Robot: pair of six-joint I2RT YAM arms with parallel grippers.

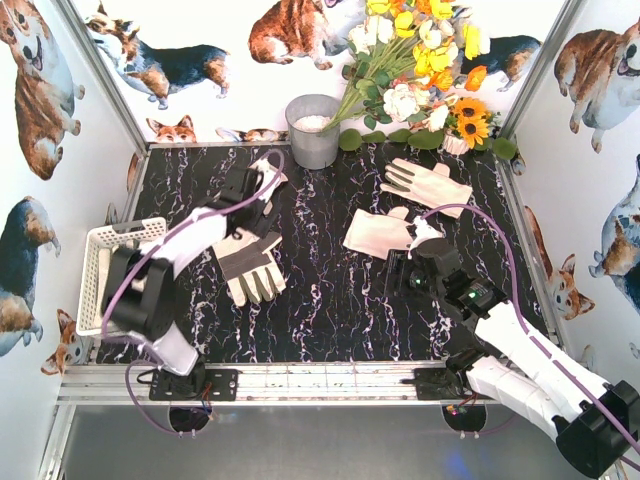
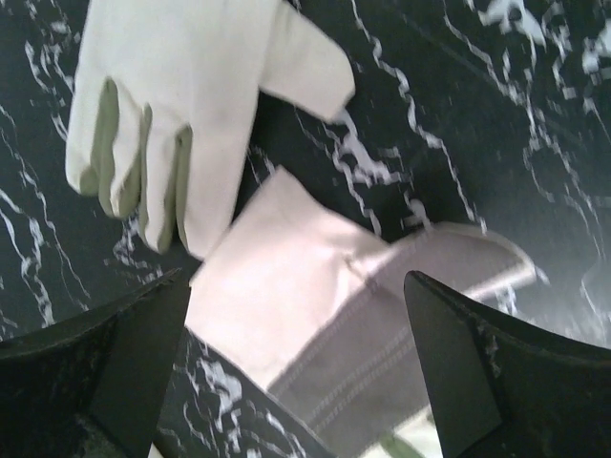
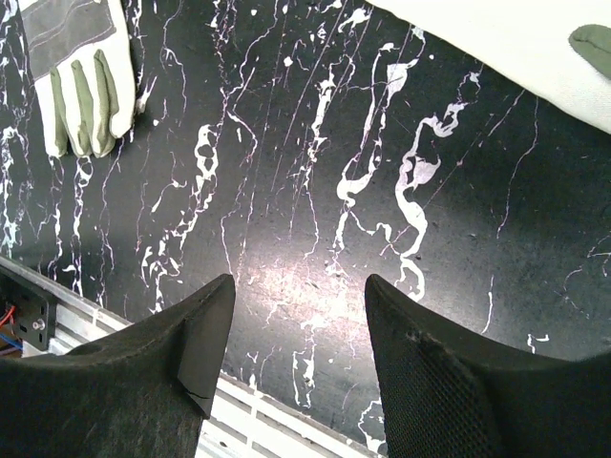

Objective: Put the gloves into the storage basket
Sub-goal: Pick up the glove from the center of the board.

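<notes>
Left pincer (image 2: 296,310) gapes open over two gloves (image 2: 205,105), right pincer (image 3: 298,296) parted and empty; storage basket (image 1: 92,285) isn't bare, partly hidden by the left arm (image 1: 170,265), so at least one glove is loaded already.

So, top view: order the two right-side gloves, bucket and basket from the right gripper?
1. Plain cream glove, just behind the right gripper.
2. Grey-fingered glove, further back.
3. Grey bucket, back centre.
4. White basket, far left edge.

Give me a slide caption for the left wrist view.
Open left gripper poised above a cream glove and a grey-patched glove on the black marbled table.
</notes>
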